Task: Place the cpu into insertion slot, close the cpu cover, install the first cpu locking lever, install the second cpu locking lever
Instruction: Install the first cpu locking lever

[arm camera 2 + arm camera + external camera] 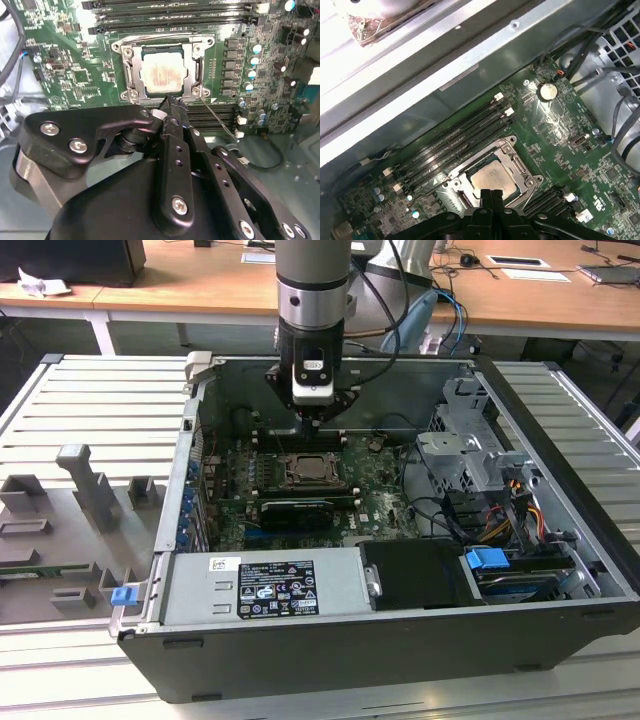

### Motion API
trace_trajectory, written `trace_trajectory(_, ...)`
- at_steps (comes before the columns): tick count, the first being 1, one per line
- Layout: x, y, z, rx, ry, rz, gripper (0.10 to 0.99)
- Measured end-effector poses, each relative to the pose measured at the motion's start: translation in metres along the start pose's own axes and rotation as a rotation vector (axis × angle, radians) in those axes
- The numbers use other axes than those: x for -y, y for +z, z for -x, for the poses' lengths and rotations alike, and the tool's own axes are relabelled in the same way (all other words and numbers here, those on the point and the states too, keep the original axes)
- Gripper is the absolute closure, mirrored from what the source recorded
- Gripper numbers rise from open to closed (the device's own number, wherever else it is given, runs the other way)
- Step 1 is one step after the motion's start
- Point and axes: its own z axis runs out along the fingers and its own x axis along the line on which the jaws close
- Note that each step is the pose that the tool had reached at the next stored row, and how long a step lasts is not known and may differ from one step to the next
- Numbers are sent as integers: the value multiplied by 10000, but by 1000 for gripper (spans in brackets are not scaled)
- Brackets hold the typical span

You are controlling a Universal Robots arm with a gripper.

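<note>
An open computer case (400,655) is lying on the slatted tabletop (90,400), its green circuit board (385,502) facing up. A grey power supply (265,585) is sitting along its near side, and grey fixtures (88,485) are standing at the exterior view's left.

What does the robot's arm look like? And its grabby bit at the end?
The arm is a round silvery-grey tube with a black band. A small white and black box sits at its wrist. The gripper is all black, built from chunky flat bars joined by shiny silver screws, and it narrows to two thin jaws.
</note>
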Motion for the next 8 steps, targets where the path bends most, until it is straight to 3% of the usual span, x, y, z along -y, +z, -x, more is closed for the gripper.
trace_trajectory(8,0,2,0,-115,-1814,14,980)
